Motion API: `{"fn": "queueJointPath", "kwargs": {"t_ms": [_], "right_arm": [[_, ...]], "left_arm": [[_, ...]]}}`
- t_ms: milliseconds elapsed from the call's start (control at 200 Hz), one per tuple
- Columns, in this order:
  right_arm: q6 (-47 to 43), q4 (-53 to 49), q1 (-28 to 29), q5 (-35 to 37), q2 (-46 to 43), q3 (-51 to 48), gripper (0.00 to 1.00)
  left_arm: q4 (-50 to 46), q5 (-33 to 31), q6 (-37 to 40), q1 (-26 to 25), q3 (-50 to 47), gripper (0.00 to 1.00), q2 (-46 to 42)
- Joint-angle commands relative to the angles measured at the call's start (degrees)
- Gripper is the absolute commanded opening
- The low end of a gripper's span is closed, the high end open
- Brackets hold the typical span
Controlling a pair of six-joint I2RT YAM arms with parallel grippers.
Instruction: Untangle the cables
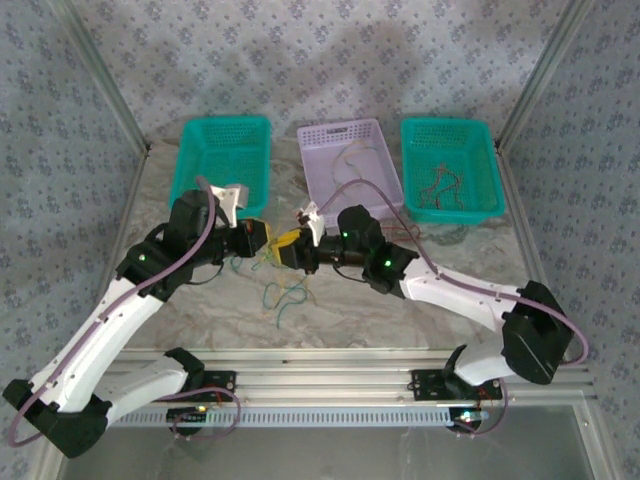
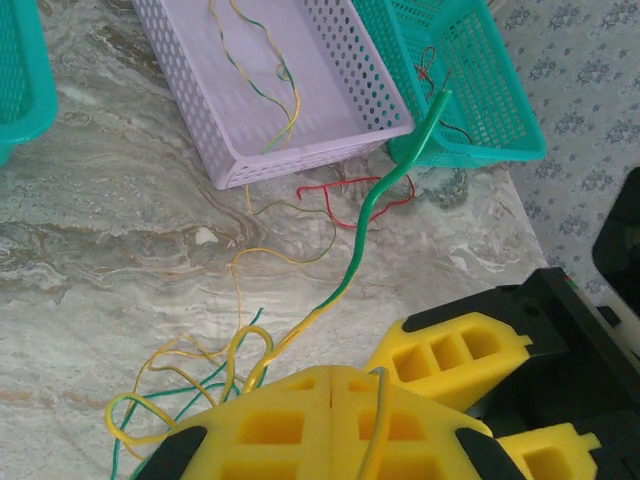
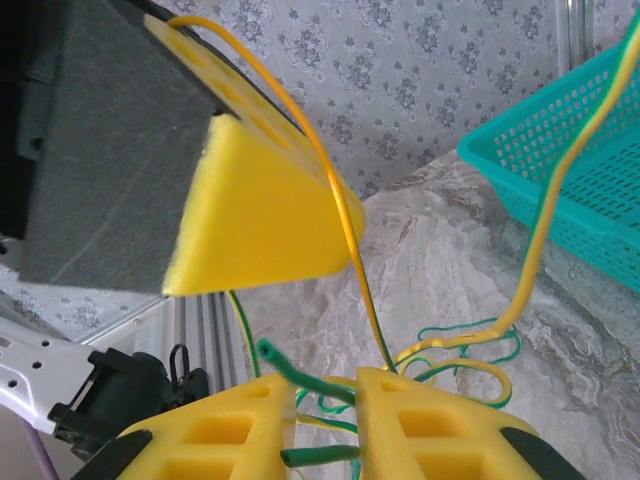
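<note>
The left gripper (image 2: 330, 372) has its yellow fingers (image 2: 270, 425) pressed together; a green-and-yellow cable (image 2: 372, 215) rises from beside their tips toward the teal basket (image 2: 500, 120), with more cables (image 2: 180, 385) tangled on the marble table (image 2: 100, 220) nearby.

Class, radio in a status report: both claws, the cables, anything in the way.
Left claw shut on a green-yellow cable. Right claw part open, green strands in its gap. Other cables tangled on table below; claws close together.
</note>
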Motion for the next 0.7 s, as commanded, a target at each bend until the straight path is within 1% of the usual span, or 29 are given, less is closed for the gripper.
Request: {"fn": "queueJointPath", "kwargs": {"t_ms": [0,85,240,350,435,620,695], "right_arm": [[0.93,0.16,-0.42,-1.75,-1.72,-0.99,0.24],[1.75,1.69,-0.42,-2.28,-1.76,-1.62,0.24],[2.59,2.31,-0.51,-3.41,-1.42,-1.53,0.21],[2.54,2.45,-0.63,-3.22,-2.31,-2.18,0.15],[2.39,2.12,-0.64,-3.22,-2.65,-2.42,0.09],[2.46,1.61,-0.78,-3.23,-3.25,-2.78,0.04],[2.31,1.17,-1.03,-2.95,-3.78,-3.0,0.0]], "left_arm": [[0.55,-0.56,0.74,0.45,0.76,0.0,-1.12],[0.79,-0.31,0.55,0.39,0.65,0.0,-1.03],[0.92,-0.4,0.39,0.45,0.71,0.0,-1.11],[0.75,-0.6,0.5,0.44,0.63,0.0,-1.33],[0.57,-0.91,0.65,0.45,0.48,0.0,-1.39],[0.58,-1.17,0.78,0.44,0.62,0.0,-1.38],[0.42,-1.35,0.9,0.46,0.67,0.0,-1.38]]}}
